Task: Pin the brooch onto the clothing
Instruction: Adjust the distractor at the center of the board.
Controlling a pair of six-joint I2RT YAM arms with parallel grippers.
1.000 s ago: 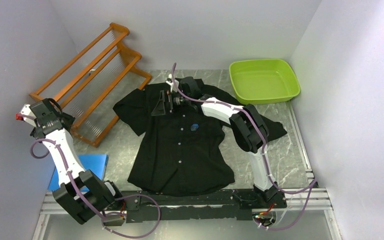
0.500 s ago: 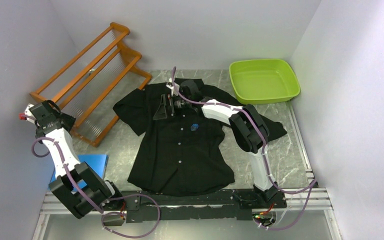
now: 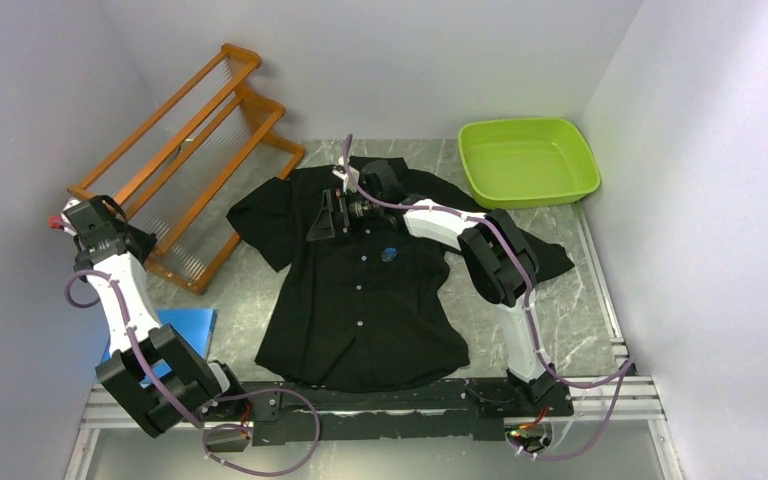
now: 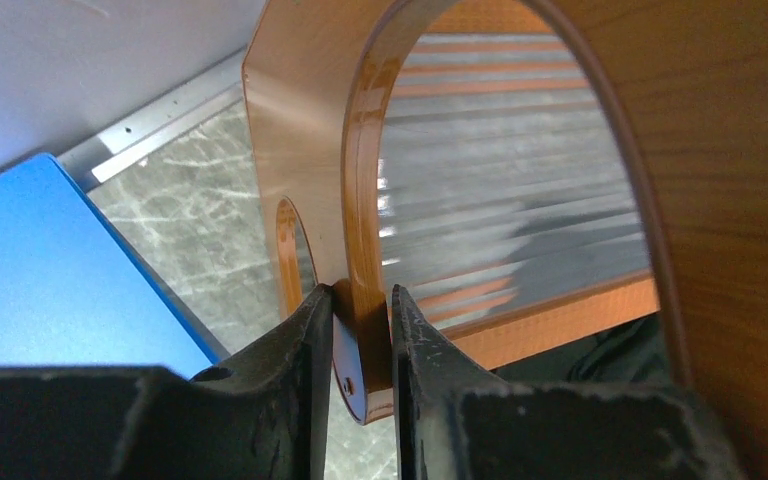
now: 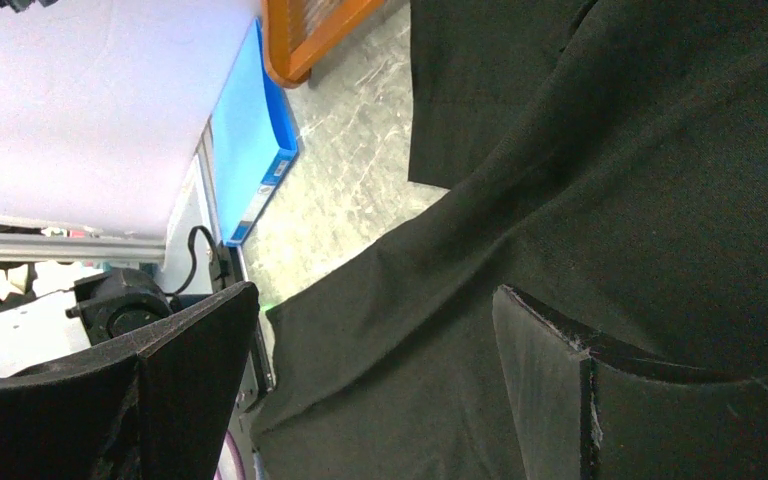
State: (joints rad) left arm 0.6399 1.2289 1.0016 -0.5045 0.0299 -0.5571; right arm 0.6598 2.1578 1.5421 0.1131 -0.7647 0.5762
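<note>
Now, left end effector (image 4: 360, 297) pinching orange rack (image 4: 305, 130), right end effector (image 5: 375, 292) splayed over shirt (image 3: 370, 310), green tub (image 3: 528, 160) apart

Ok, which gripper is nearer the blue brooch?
Right. The right gripper is over the shirt near the brooch; the left gripper is away at the orange rack, fingers around its edge.

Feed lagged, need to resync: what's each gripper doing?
Left gripper: closed on the orange rack edge.
Right gripper: open, empty, over the shirt.
</note>
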